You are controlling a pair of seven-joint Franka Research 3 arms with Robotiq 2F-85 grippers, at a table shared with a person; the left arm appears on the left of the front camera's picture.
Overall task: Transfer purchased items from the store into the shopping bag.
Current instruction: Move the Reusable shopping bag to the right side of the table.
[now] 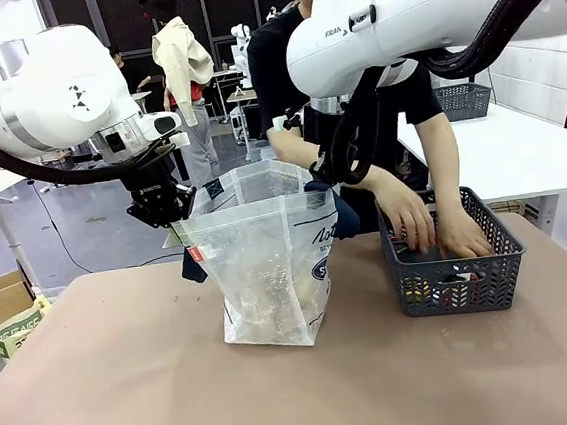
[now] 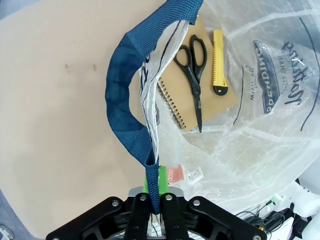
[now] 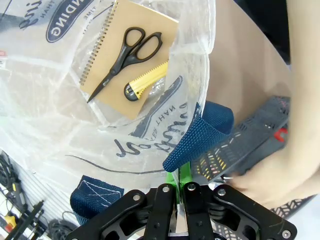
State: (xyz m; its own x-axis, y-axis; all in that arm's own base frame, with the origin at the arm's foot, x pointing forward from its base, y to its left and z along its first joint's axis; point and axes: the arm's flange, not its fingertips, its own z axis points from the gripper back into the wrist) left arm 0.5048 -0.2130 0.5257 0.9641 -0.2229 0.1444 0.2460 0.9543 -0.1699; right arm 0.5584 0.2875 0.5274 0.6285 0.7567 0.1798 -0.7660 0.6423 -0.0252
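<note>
- We see our left pincer [image 1: 167, 206] clamped on one navy handle [image 2: 122, 90] of the shopping bag [image 1: 268, 264], holding that side up.
- Our right pincer [image 3: 179, 186] is closed tight on the other navy handle [image 3: 200, 132], and the bag's mouth gapes open between the two arms.
- The bag stands on the surface [image 1: 130, 388], just beside the dark grey basket [image 1: 461, 281].
- Inside the bag lies a tan spiral notebook [image 2: 212, 107], with black scissors [image 2: 192, 65] and a yellow cutter [image 2: 218, 62] resting on it.
- The person's hands [image 1: 410, 222] reach down into the basket.
</note>
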